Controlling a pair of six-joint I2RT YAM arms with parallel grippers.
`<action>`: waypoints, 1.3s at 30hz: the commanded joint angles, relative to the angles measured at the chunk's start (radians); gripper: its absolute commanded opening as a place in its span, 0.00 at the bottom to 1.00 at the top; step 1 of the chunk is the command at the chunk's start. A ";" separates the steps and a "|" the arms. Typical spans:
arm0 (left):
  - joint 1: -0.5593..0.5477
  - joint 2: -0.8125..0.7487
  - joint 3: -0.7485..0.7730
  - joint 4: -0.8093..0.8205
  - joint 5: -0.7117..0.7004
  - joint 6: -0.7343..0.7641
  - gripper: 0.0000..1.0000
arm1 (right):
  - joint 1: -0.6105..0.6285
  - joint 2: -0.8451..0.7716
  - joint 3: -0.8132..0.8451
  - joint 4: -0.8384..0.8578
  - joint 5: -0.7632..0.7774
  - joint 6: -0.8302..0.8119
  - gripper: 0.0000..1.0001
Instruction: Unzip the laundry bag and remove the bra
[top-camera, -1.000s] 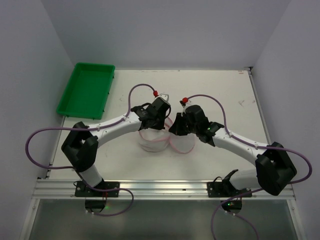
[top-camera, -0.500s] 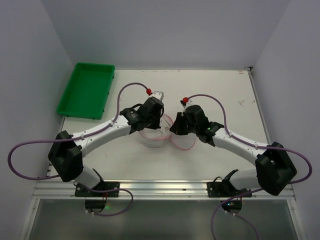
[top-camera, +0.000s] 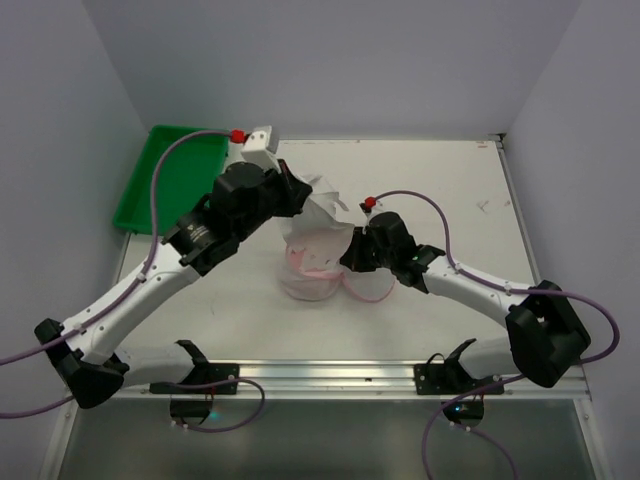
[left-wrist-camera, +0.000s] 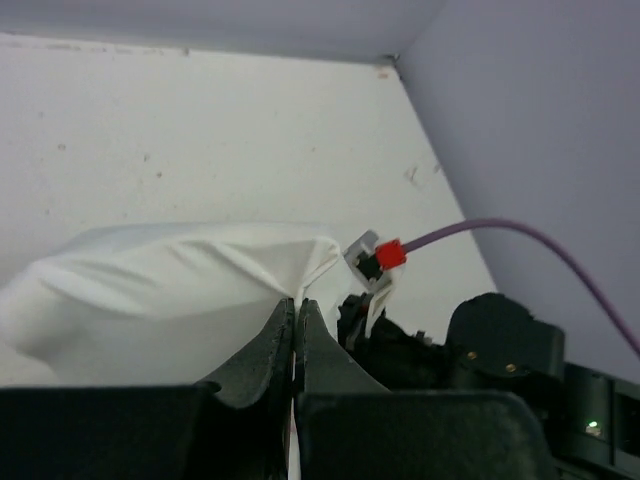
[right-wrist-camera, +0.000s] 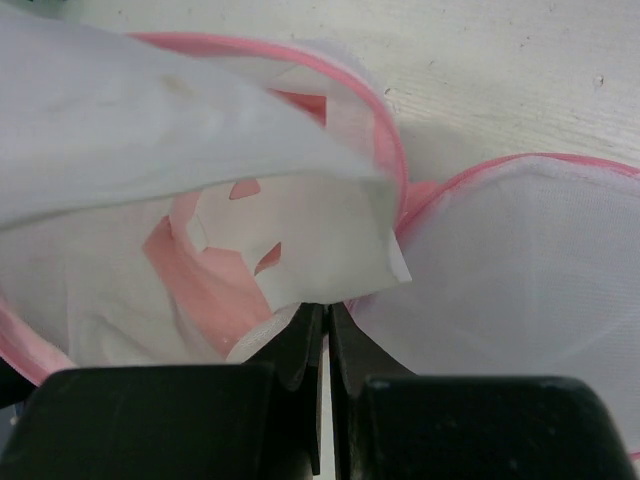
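The laundry bag (top-camera: 312, 275) is sitting on the table (top-camera: 445, 180), and it is lying open: its round lid flap (right-wrist-camera: 510, 270) is folded out flat to the right of the bag's body, with the pink zip trim (right-wrist-camera: 386, 135) curving around the open rim. The left gripper (left-wrist-camera: 296, 305) is hanging above the bag's far left edge, fingers pressed tight together on a fold of the white bra (left-wrist-camera: 170, 285). The bra is stretching down from those fingers into the bag's mouth, so its upper part is up in the air over the bag while its lower part is trailing inside, against something pink in there. The right gripper (right-wrist-camera: 326, 312) is down low at the bag's right side, right where lid and body meet, and its fingers are closed on the thin white mesh of the bag there. The green tray (top-camera: 172, 180) is lying well apart from the bag, off to its far left.
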 joint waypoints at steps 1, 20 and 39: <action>0.058 -0.050 0.066 0.123 0.010 -0.032 0.00 | 0.004 -0.003 0.004 0.032 0.028 -0.015 0.00; 0.547 0.288 0.844 -0.087 -0.093 0.339 0.00 | 0.004 -0.047 -0.001 0.000 -0.004 -0.030 0.00; 0.748 0.151 0.101 0.497 -0.324 0.985 0.00 | 0.004 -0.047 -0.047 0.041 -0.152 -0.079 0.00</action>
